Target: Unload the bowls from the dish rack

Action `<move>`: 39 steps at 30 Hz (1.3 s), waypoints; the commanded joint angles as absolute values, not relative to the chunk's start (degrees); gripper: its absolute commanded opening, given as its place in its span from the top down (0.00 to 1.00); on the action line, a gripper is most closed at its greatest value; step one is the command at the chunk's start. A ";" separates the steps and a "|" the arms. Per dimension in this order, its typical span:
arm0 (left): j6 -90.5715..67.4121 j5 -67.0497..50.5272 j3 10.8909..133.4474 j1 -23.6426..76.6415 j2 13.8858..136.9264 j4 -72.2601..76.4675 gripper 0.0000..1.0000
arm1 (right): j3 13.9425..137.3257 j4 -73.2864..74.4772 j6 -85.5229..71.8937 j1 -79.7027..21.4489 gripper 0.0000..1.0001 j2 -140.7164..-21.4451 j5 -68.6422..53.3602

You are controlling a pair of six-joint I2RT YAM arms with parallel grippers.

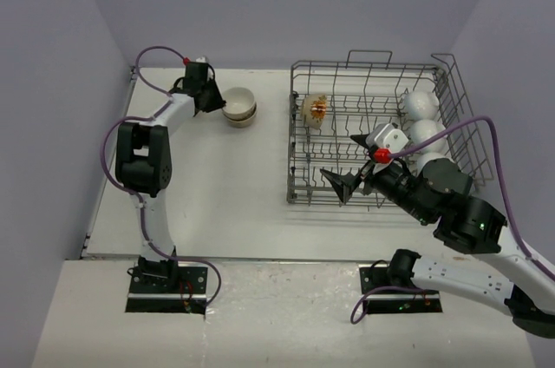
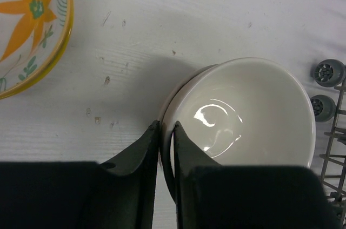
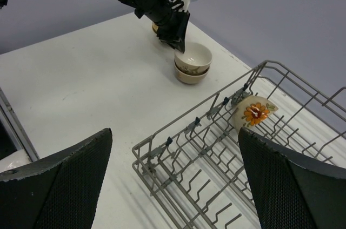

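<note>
Overhead, dish rack [image 1: 299,173]: a large grey wire basket on the right half of the white table [image 1: 217,203].
Overhead, bowls in the rack: an orange-flower bowl [image 1: 316,110] stands on edge among the tines at the rack's far left end. Three white bowls [image 1: 424,134] sit in a row along its right side.
Overhead, bowls on the table: a top white bowl [image 1: 239,99] is nested in a lower bowl [image 1: 241,119], left of the rack and well apart from it.
Overhead, left gripper [image 1: 213,104]: at the far left of the table, touching the stack's left edge.
Overhead, right gripper [image 1: 340,158]: above the rack's near left part, fingers spread wide and holding nothing.
Left wrist, fingers [image 2: 141,159]: pressed almost together, one outside and one inside the top white bowl, with its rim pinched in the narrow gap.
Left wrist, surroundings: a yellow-rimmed floral bowl [image 2: 27,24] sits on the table in the upper left corner, apart from the stack. Two small rack wheels [image 2: 327,72] show at the right edge.
Right wrist, own fingers: two dark pads far apart at the picture's lower corners, nothing between them but the rack below.
Right wrist, beyond: the orange-flower bowl leans in the rack at right. The stacked pair sits on the table past the rack, with the left gripper on its upper rim.
</note>
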State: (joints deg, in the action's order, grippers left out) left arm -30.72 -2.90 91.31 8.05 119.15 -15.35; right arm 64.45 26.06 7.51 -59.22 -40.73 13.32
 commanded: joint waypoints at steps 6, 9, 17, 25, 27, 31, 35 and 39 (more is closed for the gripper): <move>-30.76 -4.22 94.57 8.53 117.16 -12.21 0.64 | 64.16 23.38 7.47 -59.24 0.01 -40.25 12.57; -30.67 -3.43 94.40 8.79 116.46 -12.57 0.62 | 63.99 23.29 7.56 -59.24 0.01 -40.34 13.09; -30.85 1.57 95.45 9.67 112.59 -17.92 0.47 | 64.60 23.20 -4.02 -42.08 0.01 -47.53 6.72; -32.78 7.12 92.73 9.67 103.38 -24.34 0.00 | 67.32 16.64 -17.47 -22.00 0.01 -64.75 -17.81; -33.13 6.68 88.87 9.67 96.46 -24.43 0.00 | 68.11 13.81 -20.98 -16.45 0.01 -71.24 -24.68; -33.31 1.68 79.12 9.93 80.89 -23.56 0.00 | 71.27 9.50 -22.85 -11.61 0.01 -80.67 -30.40; -31.74 -6.21 64.81 10.55 65.59 -20.22 0.00 | 76.01 7.12 -23.64 -7.57 0.01 -89.19 -37.16; -24.99 -9.93 59.69 10.72 53.48 -22.23 0.00 | 80.06 6.33 -26.01 -4.22 0.10 -97.54 -43.67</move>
